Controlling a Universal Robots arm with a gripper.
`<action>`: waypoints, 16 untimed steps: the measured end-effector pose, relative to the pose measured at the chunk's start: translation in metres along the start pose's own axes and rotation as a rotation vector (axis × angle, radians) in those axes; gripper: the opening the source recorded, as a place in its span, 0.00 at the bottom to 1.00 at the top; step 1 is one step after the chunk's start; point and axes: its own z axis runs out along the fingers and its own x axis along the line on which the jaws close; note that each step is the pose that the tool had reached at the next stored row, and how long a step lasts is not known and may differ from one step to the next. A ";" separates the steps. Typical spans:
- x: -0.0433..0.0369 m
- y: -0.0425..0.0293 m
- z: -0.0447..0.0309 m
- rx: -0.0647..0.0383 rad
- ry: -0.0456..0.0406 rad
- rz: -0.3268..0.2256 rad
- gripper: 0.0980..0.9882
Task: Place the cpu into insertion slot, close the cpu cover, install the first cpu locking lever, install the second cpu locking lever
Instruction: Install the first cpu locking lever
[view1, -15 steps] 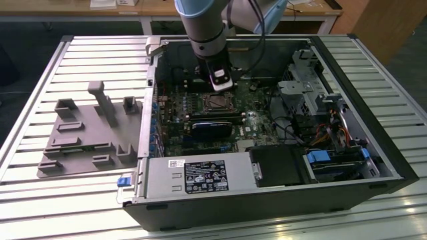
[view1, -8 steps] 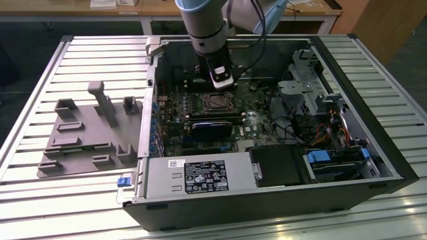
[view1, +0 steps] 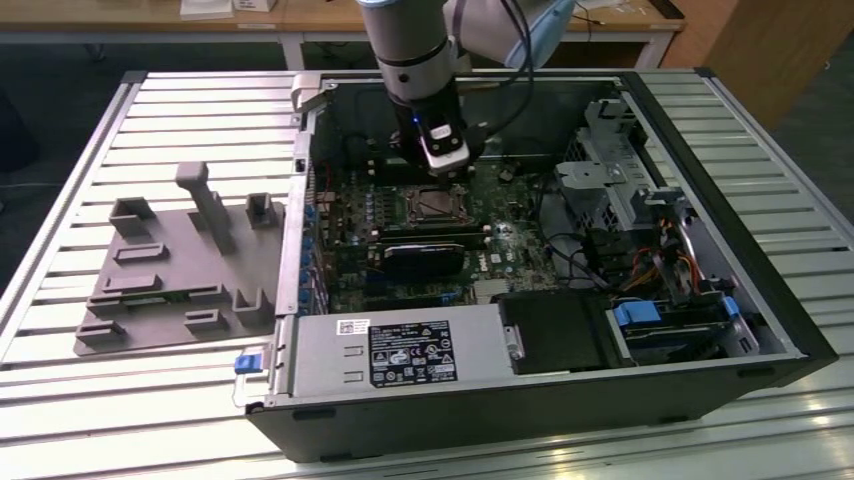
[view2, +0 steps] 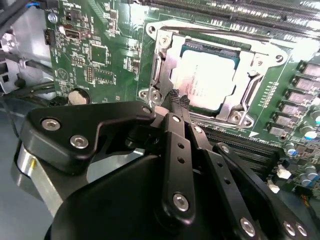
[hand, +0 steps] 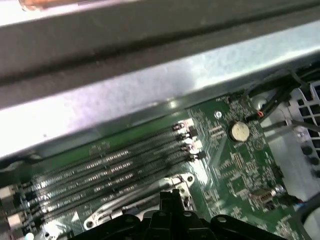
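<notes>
In the exterior view the arm reaches straight down into the open computer case (view1: 534, 415), which lies on its side on the slatted counter (view1: 160, 110) so that the motherboard (view1: 514, 235) faces up and can be worked from above. The hand (view1: 449, 168) hangs in the upper middle of the frame, just above the insertion slot (view1: 434, 205). In the second wrist view the cpu (view2: 207, 80) sits flat in that slot with its dull metal top showing. The cpu cover (view2: 162, 65) appears folded down around it, framing the chip through its central cut-out. The fingertips (view2: 173, 95) are drawn narrow, pressed together with nothing visible between them. They sit at one corner of the socket frame, a pose that suits pushing or hooking a thin part rather than gripping. A thin locking lever (view2: 225, 34) lies along one edge of the socket, and whether it is latched cannot be told. The grey parts fixture (view1: 174, 265) rests on the counter at the exterior view's left, well apart from the work.
</notes>
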 end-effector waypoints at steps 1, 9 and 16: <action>-0.0003 0.0001 -0.0010 0.002 -0.0005 -0.001 0.00; -0.0028 0.0019 -0.0113 0.014 -0.0056 -0.004 0.00; -0.0028 0.0019 -0.0117 0.015 -0.0059 -0.004 0.00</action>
